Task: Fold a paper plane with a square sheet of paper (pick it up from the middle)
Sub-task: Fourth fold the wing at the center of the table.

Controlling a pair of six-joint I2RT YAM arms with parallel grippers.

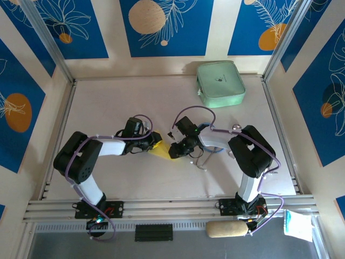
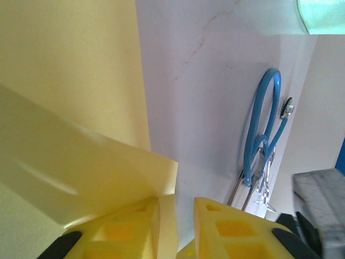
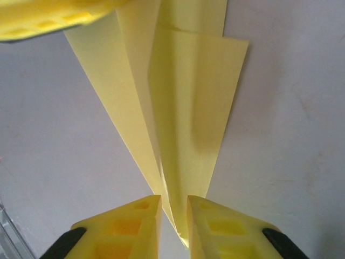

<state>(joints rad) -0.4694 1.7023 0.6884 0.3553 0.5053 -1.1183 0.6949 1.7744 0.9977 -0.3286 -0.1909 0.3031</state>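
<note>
paper plane (image 3: 188,118) | wide end between part-open fingers of left tool (image 2: 177,216) | pointed tip between opening fingers of right tool (image 3: 173,216)

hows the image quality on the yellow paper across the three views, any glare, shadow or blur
Top external: even light and sharp, but the paper plane is tiny. Left wrist: the paper sits close to the lens and looks soft, with a pale sheen streak on the raised flap; the blue cable is crisper. Right wrist: the folds read clearly, with a soft shadow beside the centre ridge.
</note>
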